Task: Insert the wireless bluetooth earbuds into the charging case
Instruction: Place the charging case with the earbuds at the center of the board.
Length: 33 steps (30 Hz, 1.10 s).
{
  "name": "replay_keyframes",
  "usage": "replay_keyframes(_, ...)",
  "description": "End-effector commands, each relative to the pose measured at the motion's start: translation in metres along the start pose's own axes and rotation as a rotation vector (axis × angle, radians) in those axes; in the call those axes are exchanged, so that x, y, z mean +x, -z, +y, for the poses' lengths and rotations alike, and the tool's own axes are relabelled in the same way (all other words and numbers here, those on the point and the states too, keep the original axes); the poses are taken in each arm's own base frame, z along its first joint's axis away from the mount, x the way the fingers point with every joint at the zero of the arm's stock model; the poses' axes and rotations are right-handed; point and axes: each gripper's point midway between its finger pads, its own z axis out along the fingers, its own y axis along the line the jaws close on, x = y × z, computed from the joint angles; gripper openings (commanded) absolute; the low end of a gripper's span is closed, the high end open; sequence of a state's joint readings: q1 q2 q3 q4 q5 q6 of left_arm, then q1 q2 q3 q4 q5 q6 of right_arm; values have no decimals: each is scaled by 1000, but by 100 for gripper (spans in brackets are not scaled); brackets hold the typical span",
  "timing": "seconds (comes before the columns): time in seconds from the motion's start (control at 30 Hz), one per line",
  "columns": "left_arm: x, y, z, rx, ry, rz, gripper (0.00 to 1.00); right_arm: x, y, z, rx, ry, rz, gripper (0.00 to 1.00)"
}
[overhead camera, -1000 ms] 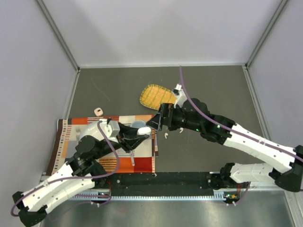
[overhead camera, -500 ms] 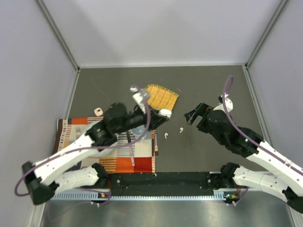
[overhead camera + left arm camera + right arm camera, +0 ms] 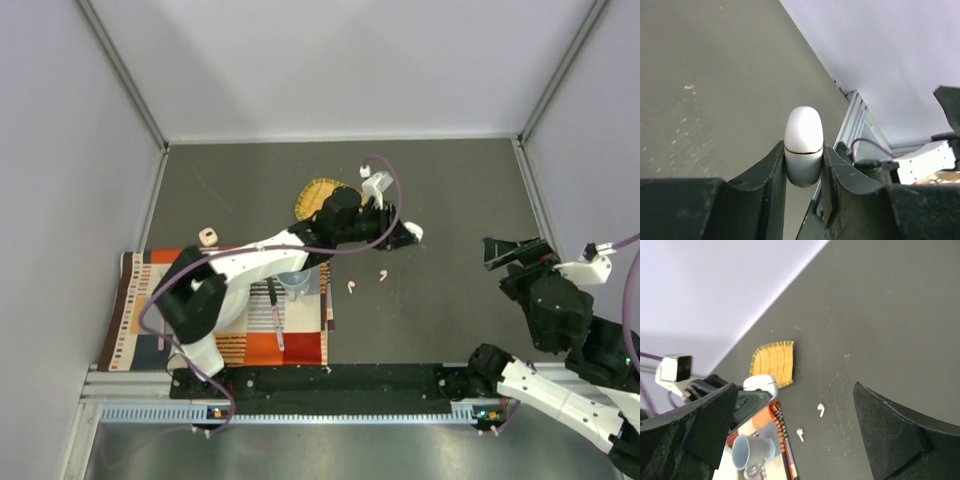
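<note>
The left pincer [image 3: 408, 236] has swung out across the dark counter [image 3: 450, 200], beyond the yellow woven mat [image 3: 315, 195] it hovered beside half a second ago, gripping the closed white charging case [image 3: 803, 143] between its fingers. In the left wrist view the case stands upright, rounded end up, a thin seam ringing its middle. The right pincer [image 3: 512, 252] has pulled back toward the right wall, jaws spread wide and holding nothing. Two white earbuds [image 3: 382, 275] [image 3: 351, 287] lie on the counter below the case, just right of the striped cloth [image 3: 300, 345]; their stem direction is too small to tell. A pale blue cup [image 3: 747, 450] stands on the cloth.
</note>
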State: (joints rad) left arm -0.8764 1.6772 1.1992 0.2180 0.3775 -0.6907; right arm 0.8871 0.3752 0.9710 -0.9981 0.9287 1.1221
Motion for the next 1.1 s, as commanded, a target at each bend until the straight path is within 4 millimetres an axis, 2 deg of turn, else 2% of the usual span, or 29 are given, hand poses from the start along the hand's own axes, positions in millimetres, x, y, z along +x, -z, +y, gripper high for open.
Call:
replay_keyframes(0.0, -27, -37, -20, 153, 89, -77, 0, -32, 7, -12, 41, 40, -106, 99)
replay_keyframes(0.07, -30, -50, -14, 145, 126, -88, 0, -32, 8, -12, 33, 42, -98, 99)
replay_keyframes(0.1, -20, -62, 1, 119, 146, -65, 0, -30, 8, -12, 31, 43, -94, 99)
replay_keyframes(0.17, -17, -72, 10, 106, 191, -69, 0, -27, 8, -12, 24, 37, -82, 99)
replay_keyframes(0.2, -10, -79, 22, 88, 215, -60, 0, -25, 7, -14, 28, 41, -80, 99)
replay_keyframes(0.27, -6, -87, 26, 93, 267, -53, 0, -22, 7, -14, 26, 35, -71, 99)
replay_keyframes(0.3, 4, -93, 37, 76, 295, -36, 0, -21, 6, -13, 26, 34, -68, 99)
replay_keyframes(0.4, 20, -102, 49, 52, 349, -6, 0, -20, 5, -13, 30, 30, -68, 99)
replay_keyframes(0.6, 45, -112, 82, -36, 428, 12, 1, -20, 4, -12, 34, 29, -71, 99)
replay_keyframes(0.63, 44, -114, 82, -36, 440, 12, 1, -21, 4, -12, 34, 28, -73, 99)
replay_keyframes(0.7, 55, -118, 91, -69, 461, 39, 3, -21, 4, -12, 33, 30, -72, 99)
replay_keyframes(0.77, 55, -121, 97, -96, 468, 35, 5, -21, 4, -12, 33, 30, -73, 99)
replay_keyframes(0.8, 60, -123, 102, -105, 477, 41, 9, -20, 4, -13, 35, 29, -74, 99)
replay_keyframes(1.07, 73, -130, 115, -122, 522, 61, 18, -20, 5, -14, 33, 38, -74, 99)
